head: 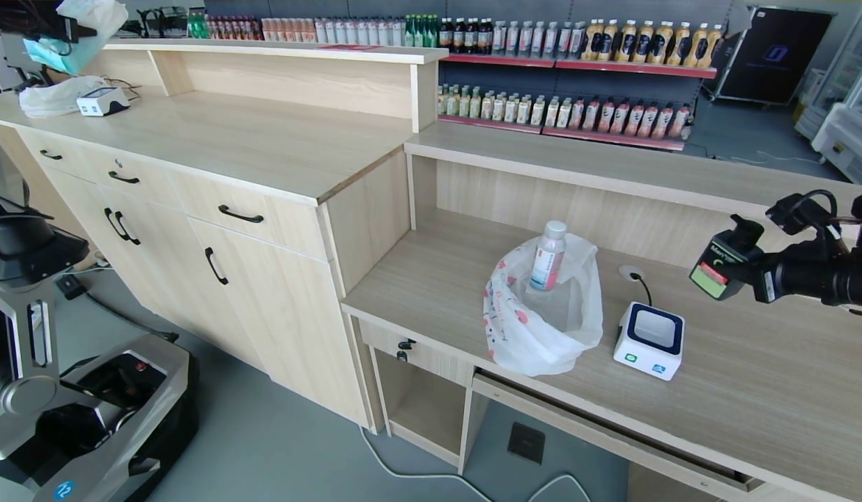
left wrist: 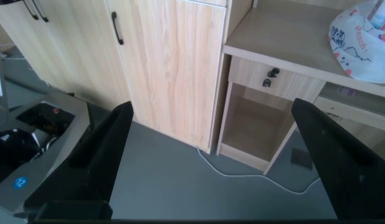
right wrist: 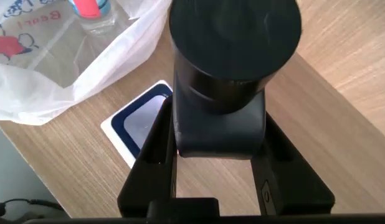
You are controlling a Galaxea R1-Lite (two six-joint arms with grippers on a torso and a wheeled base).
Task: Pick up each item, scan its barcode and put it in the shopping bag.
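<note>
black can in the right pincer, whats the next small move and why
Probably lower the black can toward the scanner, label side facing its window. The right pincer holds it above the counter near the scanner, while a bottle already stands in the bag, so scanning looks due.

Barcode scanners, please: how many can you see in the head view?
2. One scanner stands on the lower desk beside the shopping bag; the other scanner sits on the far counter by a white bag.

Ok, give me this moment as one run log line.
right hand: shut on dark container, over counter beside scanner | left hand: open, raised over floor | shopping bag: one bottle standing inside
</note>
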